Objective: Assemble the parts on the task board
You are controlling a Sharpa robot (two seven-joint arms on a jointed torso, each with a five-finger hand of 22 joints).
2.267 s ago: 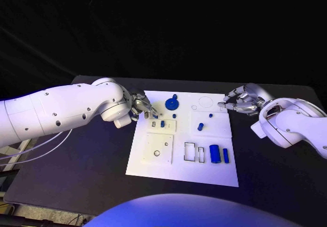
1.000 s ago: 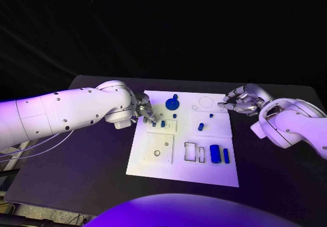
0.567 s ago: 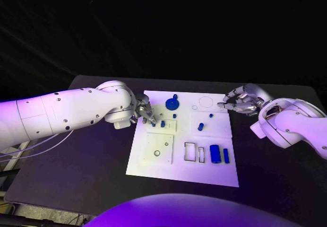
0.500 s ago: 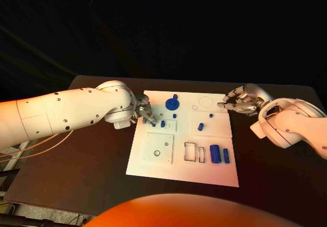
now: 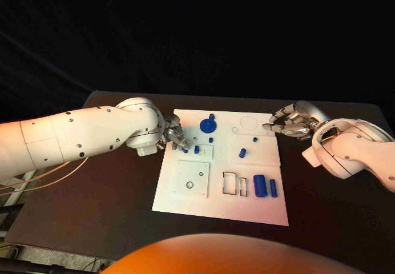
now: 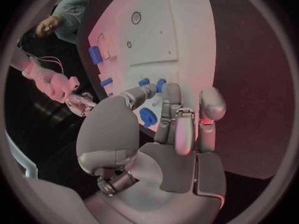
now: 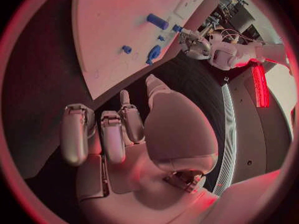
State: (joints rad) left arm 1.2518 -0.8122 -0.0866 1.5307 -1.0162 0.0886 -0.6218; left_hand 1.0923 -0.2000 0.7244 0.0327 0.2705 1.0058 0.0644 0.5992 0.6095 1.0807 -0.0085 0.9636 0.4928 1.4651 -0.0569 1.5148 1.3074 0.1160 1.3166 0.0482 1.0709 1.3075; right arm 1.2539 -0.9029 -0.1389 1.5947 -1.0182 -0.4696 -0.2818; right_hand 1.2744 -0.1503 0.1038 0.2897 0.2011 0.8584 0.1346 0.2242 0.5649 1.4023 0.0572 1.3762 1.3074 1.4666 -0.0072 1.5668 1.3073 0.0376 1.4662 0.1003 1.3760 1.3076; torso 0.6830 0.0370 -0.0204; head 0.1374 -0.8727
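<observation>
fingers of your left hand (image 5: pixel 174 136) reach down at small blue parts (image 5: pixel 196 149) on task board (image 5: pixel 214 205), grip unclear; right hand (image 5: pixel 290 124) curled loosely, empty, by board's far right corner.

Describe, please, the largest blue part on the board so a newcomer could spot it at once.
Find the white task board on the black table, then its near right corner. Close to that corner lies a thick blue cylinder; its neighbour is a thinner blue part.
</observation>
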